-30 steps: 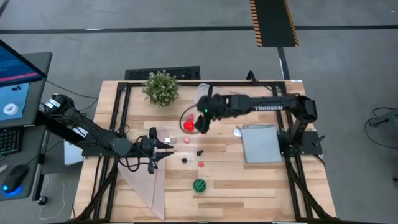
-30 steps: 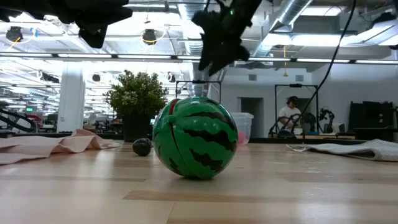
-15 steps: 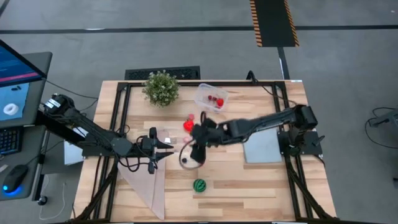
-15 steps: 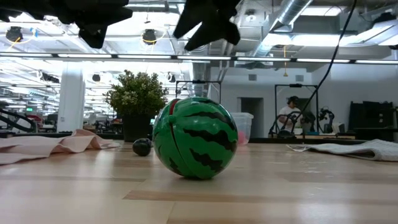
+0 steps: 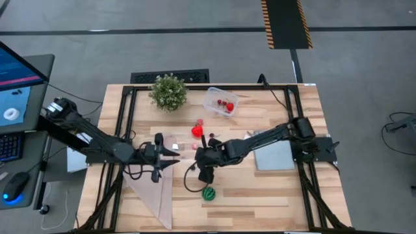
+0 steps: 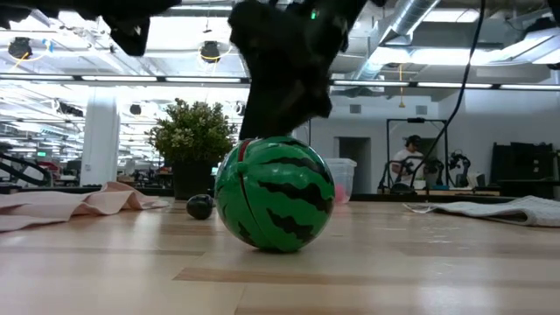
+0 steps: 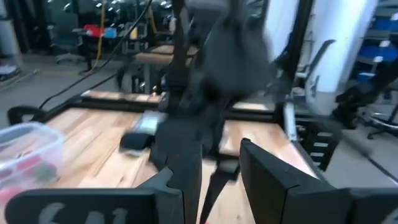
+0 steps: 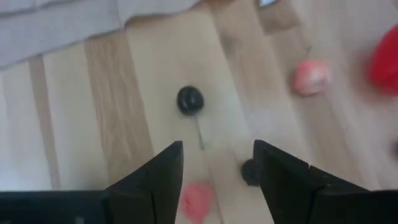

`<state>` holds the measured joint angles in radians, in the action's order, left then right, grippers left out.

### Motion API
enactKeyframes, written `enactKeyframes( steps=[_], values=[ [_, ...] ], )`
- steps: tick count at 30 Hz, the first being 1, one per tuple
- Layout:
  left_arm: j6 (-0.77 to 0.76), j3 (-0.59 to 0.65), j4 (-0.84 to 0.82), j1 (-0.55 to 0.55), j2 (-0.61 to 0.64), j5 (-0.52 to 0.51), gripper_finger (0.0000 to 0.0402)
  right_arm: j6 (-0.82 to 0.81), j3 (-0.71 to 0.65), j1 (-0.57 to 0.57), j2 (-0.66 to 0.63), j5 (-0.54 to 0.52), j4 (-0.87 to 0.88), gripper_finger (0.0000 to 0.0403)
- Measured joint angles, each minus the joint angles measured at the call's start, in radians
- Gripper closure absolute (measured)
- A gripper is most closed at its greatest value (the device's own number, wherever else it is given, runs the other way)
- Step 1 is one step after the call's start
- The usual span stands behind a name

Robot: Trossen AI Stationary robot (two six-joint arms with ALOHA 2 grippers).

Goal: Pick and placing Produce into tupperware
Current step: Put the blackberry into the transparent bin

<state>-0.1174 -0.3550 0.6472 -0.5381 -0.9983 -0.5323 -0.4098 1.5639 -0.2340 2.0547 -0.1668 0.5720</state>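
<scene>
Presently, I list:
- left gripper [image 5: 174, 155]: idle above the table's left part, fingers narrowly parted, empty.
- right gripper [image 8: 214, 171]: mid-table, fingers apart, empty, over a dark piece [image 8: 189, 99] and pink piece [image 8: 196, 200].
- green striped ball [image 5: 208, 193]: near front edge.
- tupperware [image 5: 220, 103]: at back, holding red pieces.

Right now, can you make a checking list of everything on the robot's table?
Surface: wooden table, a pale cloth at its front left.
Job's things: tupperware holds red pieces; watermelon ball, red fruit and small dark piece lie loose.
Clutter: potted plant, grey sheet.
Grippers: right gripper open, low over loose pieces; left gripper waits over the cloth.
Cables: cable looping under the right arm.
Surroundings: person far behind.
</scene>
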Motion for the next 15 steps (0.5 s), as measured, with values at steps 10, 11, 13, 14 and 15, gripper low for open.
enactKeyframes(
  steps=[10,11,13,14,15],
  values=[
    [0.104,0.0,-0.001,-0.124,0.104,-0.06,0.0304,0.044,0.0,0.011,0.029,0.041,-0.032,0.0187],
    [0.115,0.0,-0.001,-0.135,0.11,-0.073,0.0304,0.044,0.0,0.015,0.028,0.042,-0.035,0.0187],
    [0.135,0.0,-0.002,-0.157,0.126,-0.101,0.0304,0.044,0.0,0.023,0.028,0.047,-0.034,0.0187],
    [0.145,0.0,-0.002,-0.167,0.138,-0.112,0.0304,0.044,0.0,0.028,0.028,0.051,-0.035,0.0187],
    [0.156,0.0,-0.002,-0.177,0.151,-0.123,0.0304,0.044,0.0,0.031,0.028,0.056,-0.037,0.0187]
  ],
)
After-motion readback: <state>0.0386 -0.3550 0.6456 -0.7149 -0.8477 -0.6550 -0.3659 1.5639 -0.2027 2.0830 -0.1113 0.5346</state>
